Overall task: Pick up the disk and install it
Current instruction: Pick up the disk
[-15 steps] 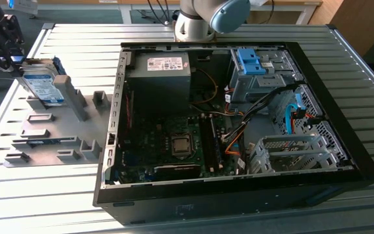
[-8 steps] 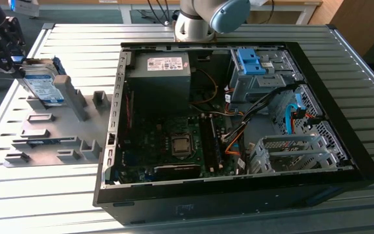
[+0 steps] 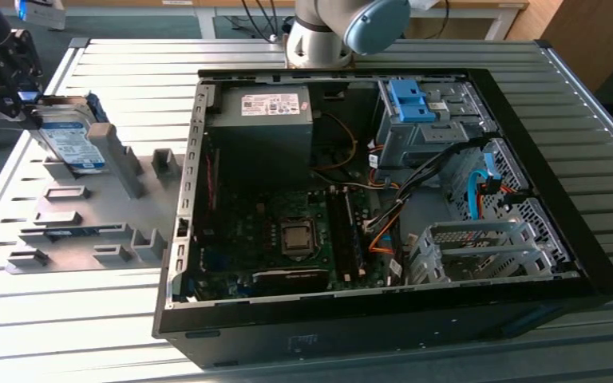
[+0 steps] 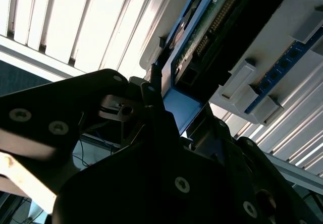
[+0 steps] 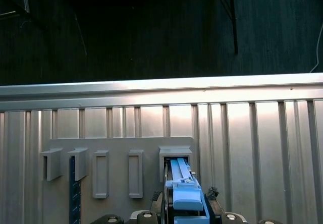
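Exterior view: pincer (image 3: 28,100), half cut off, atop the disk (image 3: 73,145)

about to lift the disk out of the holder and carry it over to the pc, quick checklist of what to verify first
1. Disk standing upright in the grey fixture: ok.
2. Gripper centred on the disk: ok; in the first wrist view the disk's blue rail sits mid-gripper.
3. Grip closed on the disk: cannot tell.
4. Computer case lying open, side panel off: ok.
5. Drive cage bay free: cannot tell; a blue bracket sits at the cage.
6. Way into the cage free of cables: cannot tell; they run right beside it.
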